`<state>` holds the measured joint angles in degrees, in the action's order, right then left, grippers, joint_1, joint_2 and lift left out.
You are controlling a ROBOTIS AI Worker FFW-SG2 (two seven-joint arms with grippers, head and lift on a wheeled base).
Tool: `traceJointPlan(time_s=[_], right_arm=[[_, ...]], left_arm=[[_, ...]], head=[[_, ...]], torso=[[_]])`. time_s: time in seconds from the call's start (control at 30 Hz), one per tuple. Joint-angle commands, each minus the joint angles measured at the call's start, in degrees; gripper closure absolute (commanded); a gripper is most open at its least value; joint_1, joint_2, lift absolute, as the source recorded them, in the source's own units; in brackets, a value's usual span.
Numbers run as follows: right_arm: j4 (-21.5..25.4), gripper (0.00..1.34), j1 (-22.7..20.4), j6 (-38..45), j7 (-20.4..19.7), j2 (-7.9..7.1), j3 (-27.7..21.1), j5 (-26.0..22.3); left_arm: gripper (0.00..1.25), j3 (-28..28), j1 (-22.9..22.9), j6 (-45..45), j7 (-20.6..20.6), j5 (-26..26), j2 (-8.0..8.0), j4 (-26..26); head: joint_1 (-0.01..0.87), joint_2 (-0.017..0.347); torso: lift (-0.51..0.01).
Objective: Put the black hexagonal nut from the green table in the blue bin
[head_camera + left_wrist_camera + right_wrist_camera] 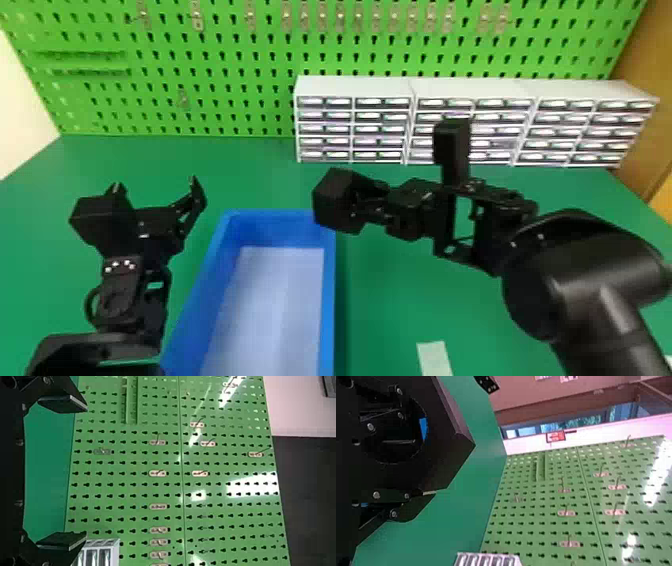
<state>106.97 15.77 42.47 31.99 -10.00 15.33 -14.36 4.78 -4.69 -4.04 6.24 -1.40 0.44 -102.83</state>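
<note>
The green table (390,310), smooth and matte, spreads under everything, and behind it stands a glossy green pegboard (240,50) punched with rows of keyhole slots. Against it sits a row of white drawer units (352,87), boxy, with clear-looking fronts. In front is the blue bin (327,280), a long rectangular tub with a flat, paler bottom. Left of it, the left gripper (156,183) has its black angular fingers spread wide. The right gripper (369,201) pinches the black nut (336,200), a chunky, flat-sided hexagon with a round hole, at the bin's far right corner; whether it touches the rim, I can't tell. A pale, flat slip (434,357) lies right of the bin.
</note>
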Motion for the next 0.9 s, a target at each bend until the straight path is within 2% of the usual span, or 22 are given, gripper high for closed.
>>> traceJointPlan(time_s=[0.0, 0.5, 0.87], right_arm=[[-1.0, 1.13, 1.0, 0.1, 0.0, -0.38, 3.1, -1.3], [-3.9, 1.13, 4.2, 0.6, 0.0, -1.17, 9.6, -4.8], [-4.9, 1.13, 5.1, 0.9, 0.0, -1.43, 12.3, -5.7]], left_arm=[[0.14, 0.2, 0.2, 0.0, 0.0, -0.1, 0.00, 0.0], [0.14, 0.9, 0.6, 0.0, -0.1, -0.4, 0.18, 0.0], [0.14, 0.7, 1.0, 0.0, -0.1, -0.5, 0.35, 0.0]], head=[[0.657, 0.057], [0.657, 0.057], [0.657, 0.057]], torso=[[-0.095], [-0.095], [-0.095]])
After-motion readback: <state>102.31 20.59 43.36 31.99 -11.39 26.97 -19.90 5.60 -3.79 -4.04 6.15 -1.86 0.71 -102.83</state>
